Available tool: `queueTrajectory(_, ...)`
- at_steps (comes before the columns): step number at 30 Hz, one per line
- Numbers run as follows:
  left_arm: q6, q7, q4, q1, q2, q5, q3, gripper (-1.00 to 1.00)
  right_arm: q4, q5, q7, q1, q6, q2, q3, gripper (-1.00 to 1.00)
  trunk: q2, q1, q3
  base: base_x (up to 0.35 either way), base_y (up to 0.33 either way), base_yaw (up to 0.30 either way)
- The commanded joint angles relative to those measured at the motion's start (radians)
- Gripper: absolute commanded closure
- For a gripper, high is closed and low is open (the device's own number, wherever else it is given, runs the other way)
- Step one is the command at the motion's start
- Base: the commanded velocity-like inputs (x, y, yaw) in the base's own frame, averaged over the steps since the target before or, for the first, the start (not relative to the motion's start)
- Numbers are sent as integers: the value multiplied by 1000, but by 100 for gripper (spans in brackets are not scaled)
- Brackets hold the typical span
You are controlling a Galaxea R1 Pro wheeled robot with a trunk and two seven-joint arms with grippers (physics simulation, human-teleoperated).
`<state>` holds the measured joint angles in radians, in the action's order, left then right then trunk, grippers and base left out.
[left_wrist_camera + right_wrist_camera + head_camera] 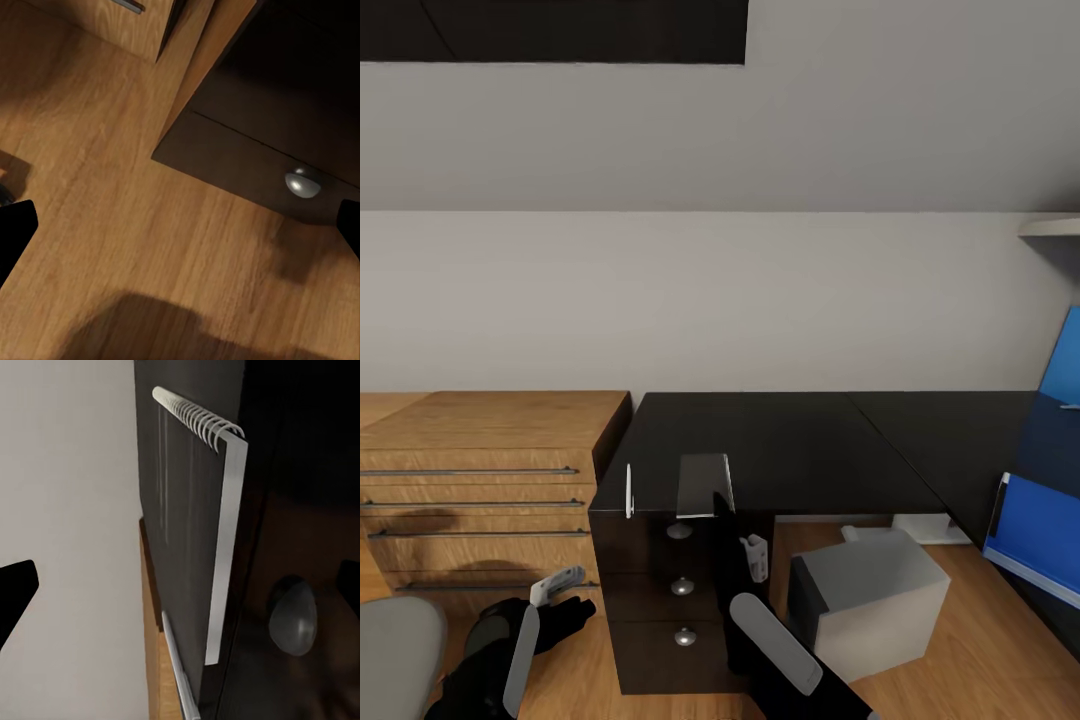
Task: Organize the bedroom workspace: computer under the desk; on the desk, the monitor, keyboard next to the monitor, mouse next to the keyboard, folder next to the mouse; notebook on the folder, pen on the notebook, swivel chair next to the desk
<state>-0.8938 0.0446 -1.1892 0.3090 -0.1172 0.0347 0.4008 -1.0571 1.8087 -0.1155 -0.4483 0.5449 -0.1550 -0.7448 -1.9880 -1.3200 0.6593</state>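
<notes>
Notebook (705,486) and pen (628,491) lie at the desk (810,440) front edge, frame centre. Left gripper (560,598) wide open, lower left; right gripper (745,540) wide open, empty.

Glossy black desk (790,440), grey notebook (705,485), white pen (628,490), bright-blue folder (1040,530), light-grey computer (875,600)

Plain pale wall (720,290) up back, dark window-ish panel (550,30) at the top. Light-wood drawer chest (480,480) with thin metal handles sits left, on warm wood plank floor (1000,650).
</notes>
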Motion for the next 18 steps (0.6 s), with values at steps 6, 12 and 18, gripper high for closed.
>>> queueTrajectory(6, -5, 4, -1, 1, -1, 4, 2, -100, -1, 1, -3, -1, 6, 1, -3, -100, -22, -11, 11, 0, 0, 0)
queueTrajectory(12, -5, 5, -1, 1, -1, 4, 3, -100, -1, 1, -3, -1, 6, 2, -5, -100, -22, -11, 11, 0, 0, 0)
queueTrajectory(18, -5, 6, -1, 1, -1, 4, 3, -100, -1, 3, -4, -1, 3, 2, -5, -100, -50, -27, 23, 0, 0, 0)
